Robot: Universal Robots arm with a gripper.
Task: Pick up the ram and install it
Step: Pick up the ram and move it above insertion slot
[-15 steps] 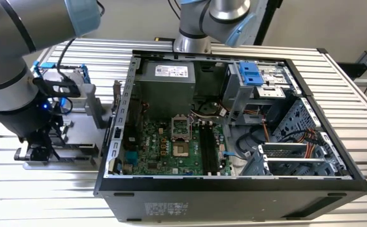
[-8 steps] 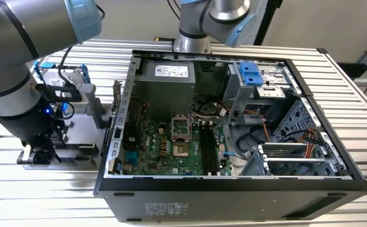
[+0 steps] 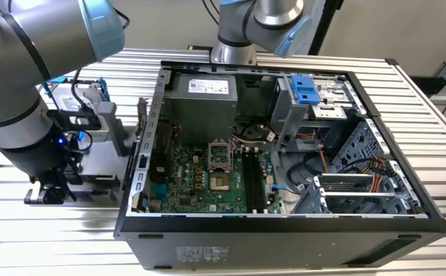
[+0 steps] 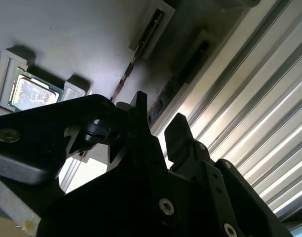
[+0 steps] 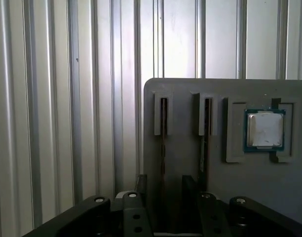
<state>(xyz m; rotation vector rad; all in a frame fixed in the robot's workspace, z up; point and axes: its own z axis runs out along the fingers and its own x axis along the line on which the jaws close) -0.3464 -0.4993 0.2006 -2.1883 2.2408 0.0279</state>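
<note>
Ram (image 5: 163, 118) is standing on edge in a slot of the gray tray (image 5: 190, 94), with a second stick (image 5: 206, 118) and the processor (image 5: 264, 129) alongside. Your gripper (image 5: 165, 183) hangs right over it, jaws spread, one on either side. The tray sits on the ribbed table (image 5: 67, 98) beside the open computer case (image 3: 284, 230).

A ribbed metal table (image 3: 430, 115) carries an open computer case (image 3: 284, 241) and (beside it) a grey holder tray (image 5: 185, 89).

Exterior view overlooks the computer case (image 3: 284, 244) from above; both wrist views closely face the grey tray (image 5: 183, 128) (image 4: 67, 39).
</note>
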